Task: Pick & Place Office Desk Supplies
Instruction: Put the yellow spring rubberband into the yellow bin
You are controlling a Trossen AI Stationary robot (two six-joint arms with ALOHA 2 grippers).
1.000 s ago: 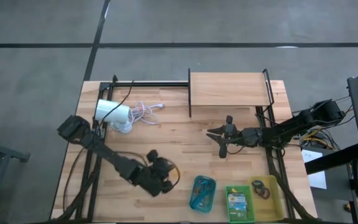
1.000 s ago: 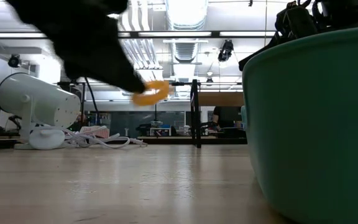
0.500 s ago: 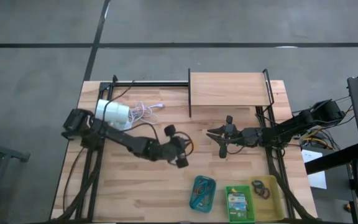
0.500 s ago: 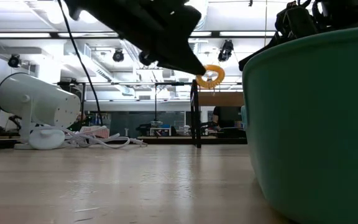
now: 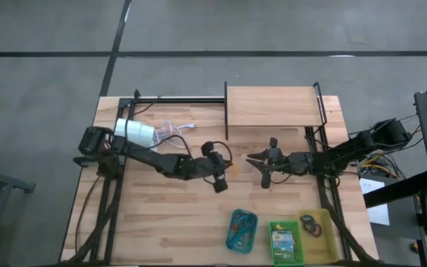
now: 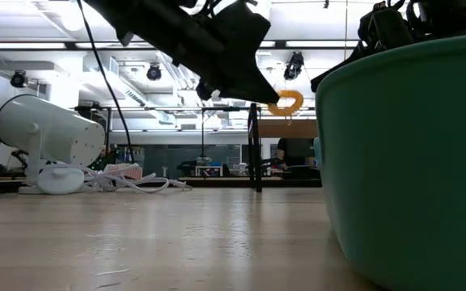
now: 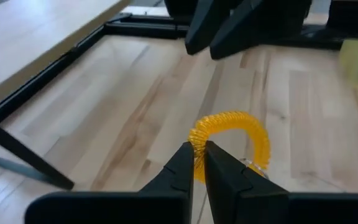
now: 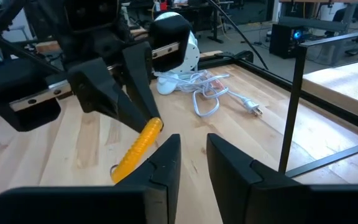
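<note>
An orange loop (image 7: 232, 140) is shown pinched between the pressed-together fingers of the left gripper (image 5: 221, 172), which is held above the middle of the tabletop (image 5: 161, 215), clear of the wood; in the low view the loop (image 6: 286, 103) is seen hanging in the air at the fingertips. The right gripper (image 5: 262, 165) is held just beside it, toward the right edge of the tabletop, with its fingers (image 8: 160, 168) standing slightly apart and nothing between them. Along the near edge, toward the right corner, a teal tray (image 5: 242, 230), a green tray (image 5: 286, 242) and a yellow tray (image 5: 319, 239) are set side by side; coloured loops lie in the teal tray, a crayon box (image 5: 282, 239) lies in the green tray, and dark loops (image 5: 310, 225) lie in the yellow tray. A white lamp (image 5: 135, 135) with its cord (image 5: 170, 133) is laid near the far left corner, and a wooden shelf (image 5: 273, 106) is stood at the far edge.
</note>
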